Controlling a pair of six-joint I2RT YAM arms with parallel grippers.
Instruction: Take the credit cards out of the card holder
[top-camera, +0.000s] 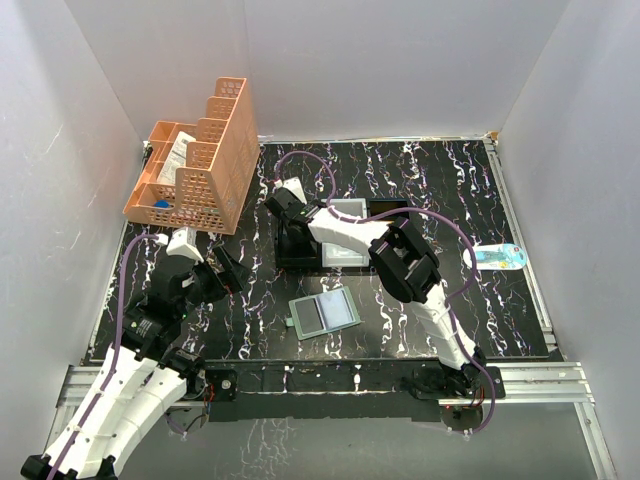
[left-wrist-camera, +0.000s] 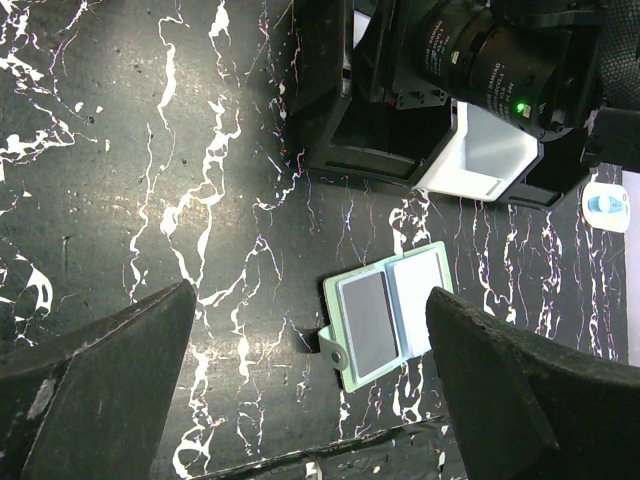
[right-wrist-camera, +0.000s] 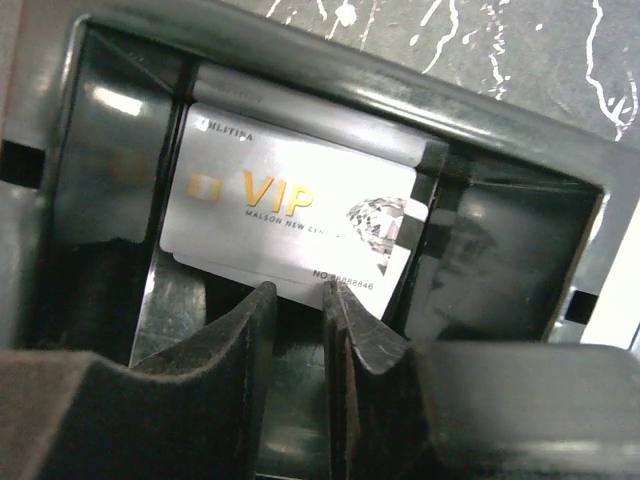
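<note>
The card holder (top-camera: 323, 314) lies open and flat on the black marbled table, its left panel dark grey and its right panel pale (left-wrist-camera: 388, 312). My left gripper (top-camera: 225, 272) hovers open to the left of it, jaws wide with nothing between them (left-wrist-camera: 310, 300). My right gripper (top-camera: 284, 214) reaches down into the black tray (top-camera: 300, 262). A silver credit card (right-wrist-camera: 300, 225) printed with "VIP" lies in a tray compartment just past the fingertips. The right gripper (right-wrist-camera: 298, 292) has its jaws a little apart, and nothing is between them.
An orange lattice organiser (top-camera: 200, 160) stands at the back left. A small blue-and-white packet (top-camera: 497, 257) lies at the right of the table. The tray's dark walls (right-wrist-camera: 500, 170) closely surround the right fingers. White walls close in three sides.
</note>
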